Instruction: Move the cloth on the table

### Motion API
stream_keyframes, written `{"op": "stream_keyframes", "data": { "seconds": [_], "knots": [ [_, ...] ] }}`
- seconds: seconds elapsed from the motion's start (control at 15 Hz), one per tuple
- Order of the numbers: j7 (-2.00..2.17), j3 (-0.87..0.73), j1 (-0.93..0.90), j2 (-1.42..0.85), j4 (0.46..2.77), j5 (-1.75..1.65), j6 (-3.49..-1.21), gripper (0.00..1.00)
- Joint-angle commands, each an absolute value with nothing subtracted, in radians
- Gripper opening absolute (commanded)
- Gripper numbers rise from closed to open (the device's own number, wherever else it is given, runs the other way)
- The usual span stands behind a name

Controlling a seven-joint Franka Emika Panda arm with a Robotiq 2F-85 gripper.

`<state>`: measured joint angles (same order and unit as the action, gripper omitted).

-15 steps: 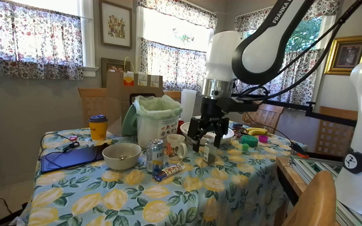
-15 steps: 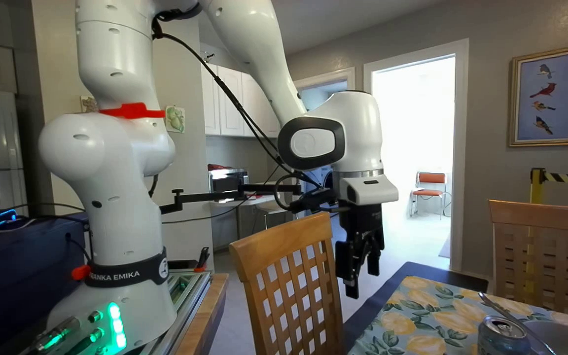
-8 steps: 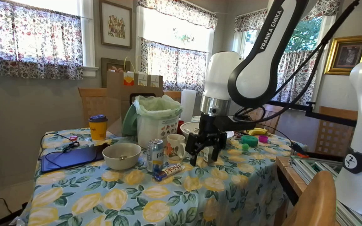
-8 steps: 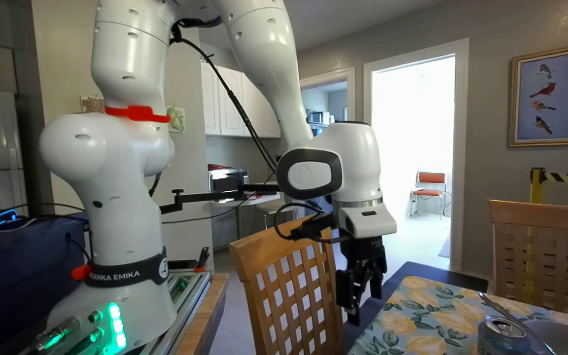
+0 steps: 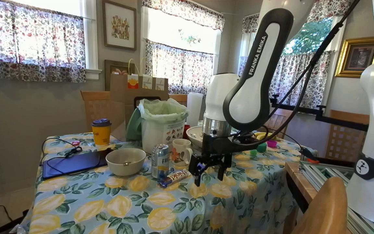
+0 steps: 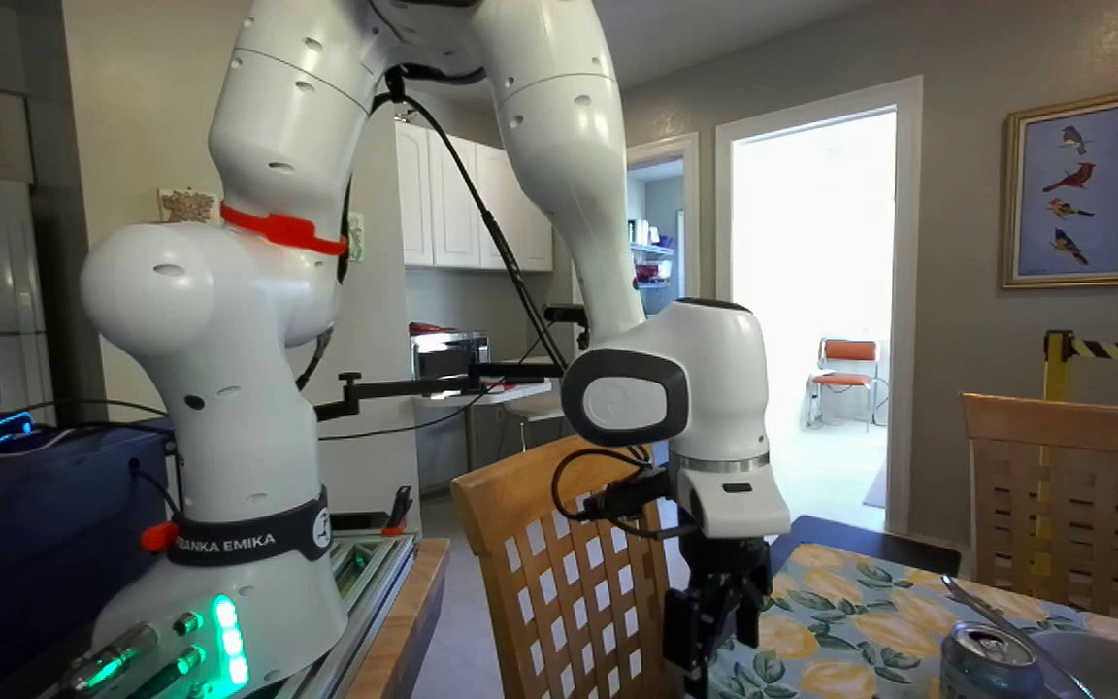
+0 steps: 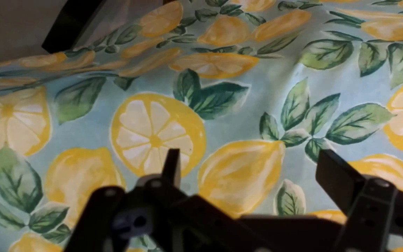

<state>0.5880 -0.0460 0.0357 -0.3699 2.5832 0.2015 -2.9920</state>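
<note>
In an exterior view the robot arm (image 5: 248,107) reaches in from three o'clock, its end aimed straight down over the bench (image 5: 86,208) and the cloth (image 5: 161,199) that covers it. The black fingers (image 5: 197,177) are released and well spread, lemon print showing through the gap between them. They hang low; whether the tips touch the cloth, I cannot tell.

The cloth is pale blue with yellow lemons and green leaves, draping down over the edge at about five o'clock from the fingers. It fills most of the wrist view, rippled toward ten o'clock, where a dark bar (image 7: 70,26) shows beyond it, and softly folded toward two.

Plenty stands on top. Counting hours from the fingers, a wrapped bar (image 5: 175,178) lies near them at nine, and right by it a drink can (image 5: 159,159) stands upright. A patterned mug (image 5: 180,152) is just past ten. Farther out at nine are a pale bowl (image 5: 118,167) and a flat blue panel (image 5: 62,168) with a dark cord (image 5: 73,150) lying over it. A yellow cup (image 5: 101,135) with a blue lid (image 5: 101,122) stands well off at ten, a white bin (image 5: 154,136) with a pale green liner (image 5: 162,112) toward eleven, bananas (image 5: 259,135) at two. In an exterior view, a lattice-backed wooden chair (image 6: 520,490) stands at ten o'clock.
</note>
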Motion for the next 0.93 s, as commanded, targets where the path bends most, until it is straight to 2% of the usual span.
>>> {"op": "stream_keyframes", "data": {
  "seconds": [0.0, 0.67, 0.73, 0.8, 0.87],
  "knots": [
    [0.570, -0.065, 0.004, -0.462, 2.520, 0.257, -3.021, 1.00],
    [0.565, -0.062, -0.004, -0.551, 2.446, 0.304, -3.017, 1.00],
    [0.565, -0.062, -0.003, -0.555, 2.442, 0.306, -3.018, 0.97],
    [0.564, -0.061, -0.002, -0.560, 2.437, 0.307, -3.018, 0.89],
    [0.564, -0.061, -0.002, -0.563, 2.433, 0.308, -3.018, 0.87]
  ]
}}
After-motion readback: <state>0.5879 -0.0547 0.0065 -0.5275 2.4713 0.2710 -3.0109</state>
